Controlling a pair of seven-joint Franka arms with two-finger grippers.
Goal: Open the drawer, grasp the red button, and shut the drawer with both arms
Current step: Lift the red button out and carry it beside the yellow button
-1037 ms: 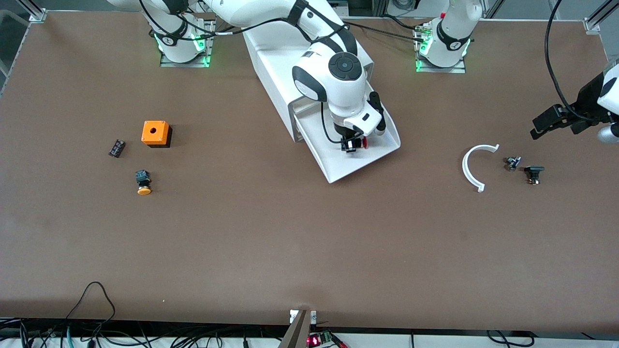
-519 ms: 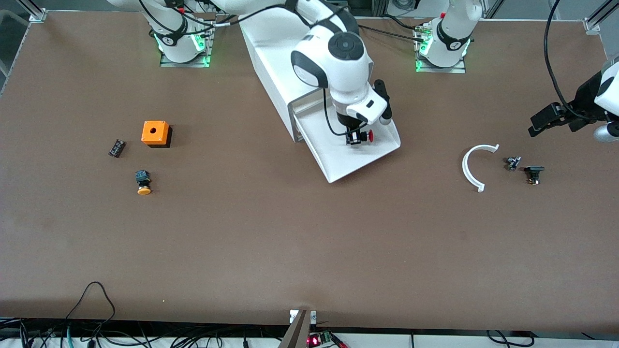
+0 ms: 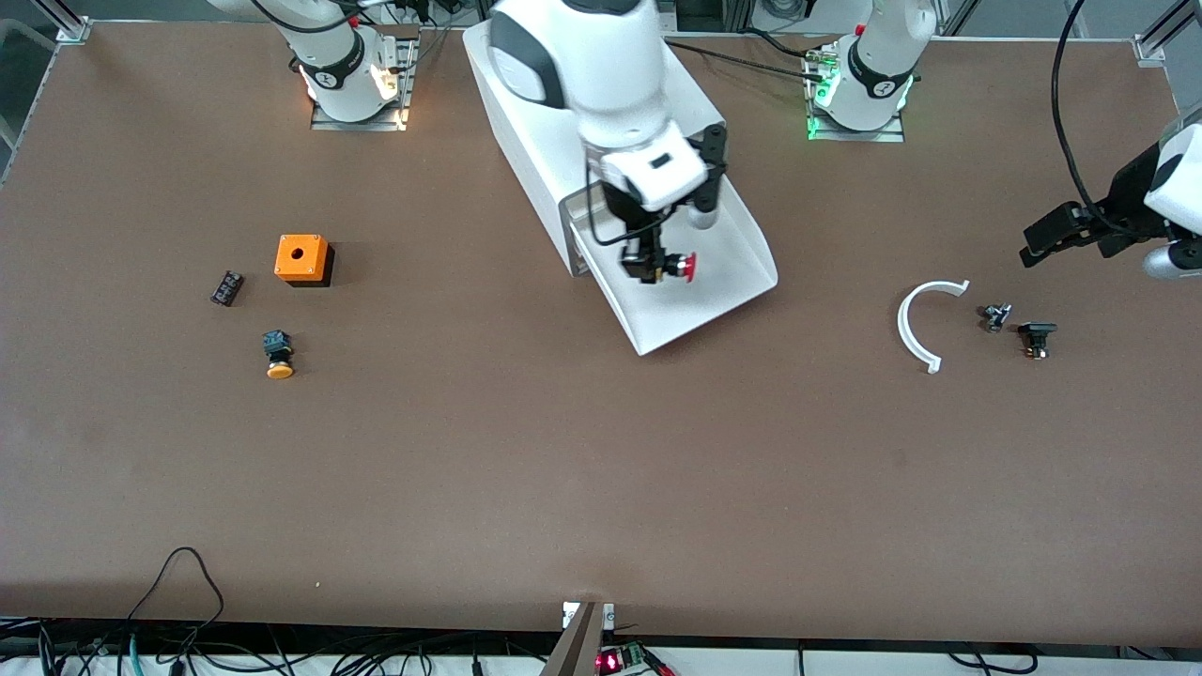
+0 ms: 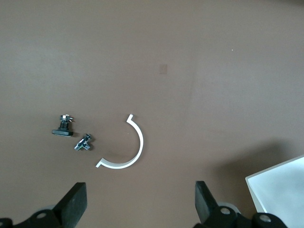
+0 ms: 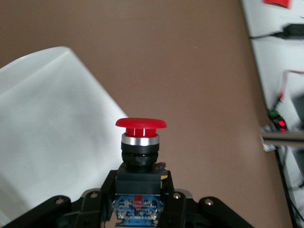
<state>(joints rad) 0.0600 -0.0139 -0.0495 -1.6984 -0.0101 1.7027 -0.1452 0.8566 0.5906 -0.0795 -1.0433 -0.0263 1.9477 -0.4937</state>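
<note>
A big brown table [image 3: 582,469] holds a white box cabinet [image 3: 526,103] with its lowest white plastic drawer [image 3: 723,282] pulled open. The right gripper [image 3: 648,266] is up in the air over the open drawer, its fingers squeezed on the black body of the small button with a round red cap [image 3: 683,268]. The left gripper [image 3: 1056,235] waits over the table at the left arm's end, above a white plastic half ring [image 3: 909,329], with its fingers wide apart and holding nothing.

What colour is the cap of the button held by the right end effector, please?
Red, on the button above a silver ring; the right wrist view shows it best.
</note>
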